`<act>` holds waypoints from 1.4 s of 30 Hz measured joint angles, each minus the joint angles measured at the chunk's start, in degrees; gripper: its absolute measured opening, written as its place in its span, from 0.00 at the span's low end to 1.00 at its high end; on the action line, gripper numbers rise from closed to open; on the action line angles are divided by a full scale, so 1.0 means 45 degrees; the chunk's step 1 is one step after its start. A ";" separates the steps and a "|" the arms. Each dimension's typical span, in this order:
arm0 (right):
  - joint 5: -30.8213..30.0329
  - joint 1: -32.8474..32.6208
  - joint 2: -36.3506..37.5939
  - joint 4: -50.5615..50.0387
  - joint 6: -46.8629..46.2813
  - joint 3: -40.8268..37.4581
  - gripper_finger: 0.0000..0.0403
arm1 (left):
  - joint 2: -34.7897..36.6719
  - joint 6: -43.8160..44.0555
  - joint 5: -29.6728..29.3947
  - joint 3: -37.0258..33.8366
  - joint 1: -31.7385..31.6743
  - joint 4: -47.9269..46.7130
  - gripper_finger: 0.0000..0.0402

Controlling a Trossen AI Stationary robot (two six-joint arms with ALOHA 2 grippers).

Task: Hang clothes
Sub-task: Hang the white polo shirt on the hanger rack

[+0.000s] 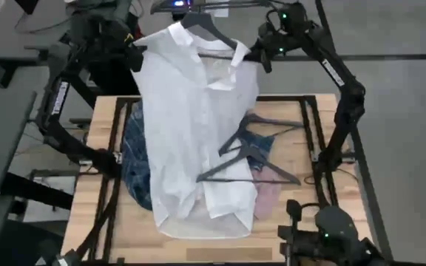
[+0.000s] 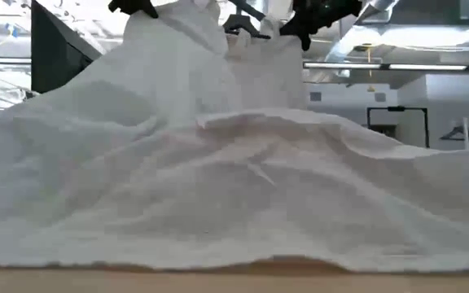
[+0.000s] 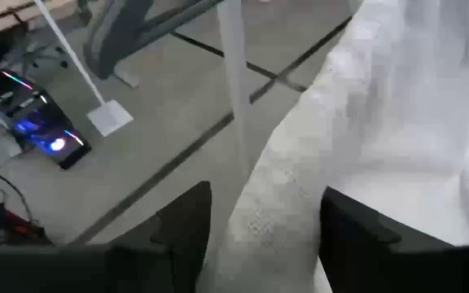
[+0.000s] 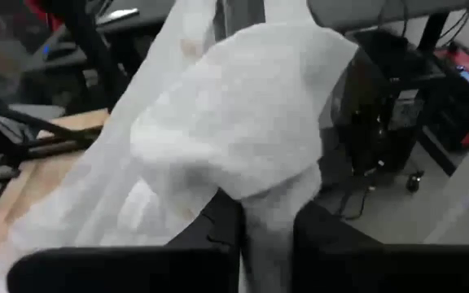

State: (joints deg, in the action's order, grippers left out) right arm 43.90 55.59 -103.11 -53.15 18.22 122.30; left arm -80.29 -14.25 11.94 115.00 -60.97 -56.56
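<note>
The white shirt [image 1: 191,125] is raised at the table's far edge on a dark hanger [image 1: 211,31]. Its lower part drapes forward and its hem [image 1: 198,225] lies near the table's near edge. My left gripper [image 1: 137,58] is open at the shirt's upper left, with white cloth [image 3: 271,195] running between its fingers. At the upper right, my right gripper [image 1: 261,58] is shut on the shirt. The blue plaid shirt [image 1: 135,166] lies under the white shirt's left side. The pink shirt [image 1: 268,198] peeks out at its right. My left gripper stands with one finger on either side of a strip of the white shirt [image 3: 259,220]; whether the fingers touch it I cannot tell. My right gripper pinches a bunched fold of the white shirt's upper right part [image 4: 269,207] between its two fingers. The fingers come from the table's right side, slanting slightly down. The held part is lifted clear, and the shirt's lower part lies on the table.
Two loose dark hangers [image 1: 254,148] lie on the white shirt at the table's right middle. Dark frame bars [image 1: 313,140] run along the wooden tabletop's sides. In the low view the white shirt [image 2: 234,187] fills the foreground.
</note>
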 joint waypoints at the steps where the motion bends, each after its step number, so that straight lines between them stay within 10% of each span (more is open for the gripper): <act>1: -0.0001 0.0000 0.0009 -0.0047 -0.0004 0.0005 0.09 | 0.0000 -0.0002 0.0000 -0.0005 0.0000 0.0262 0.44; 14: 0.0119 -0.0005 0.0010 -0.2465 0.1965 0.0015 0.09 | -0.0097 -0.1359 0.4327 -0.0005 -0.0480 -0.2985 0.46; 21: -0.1549 0.0162 -0.0083 -0.3865 0.2942 -0.0029 0.09 | 0.0378 -0.2431 0.4494 0.0015 -0.0583 -0.3210 0.45; 42: -0.0311 0.0787 0.0185 0.1285 -0.0589 -0.0019 0.08 | 0.0460 -0.0419 0.4152 0.0000 -0.0636 -0.2477 0.43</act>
State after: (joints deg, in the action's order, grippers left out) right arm 42.50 59.13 -102.28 -47.37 15.57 122.21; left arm -78.22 -16.14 30.63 115.00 -63.83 -67.71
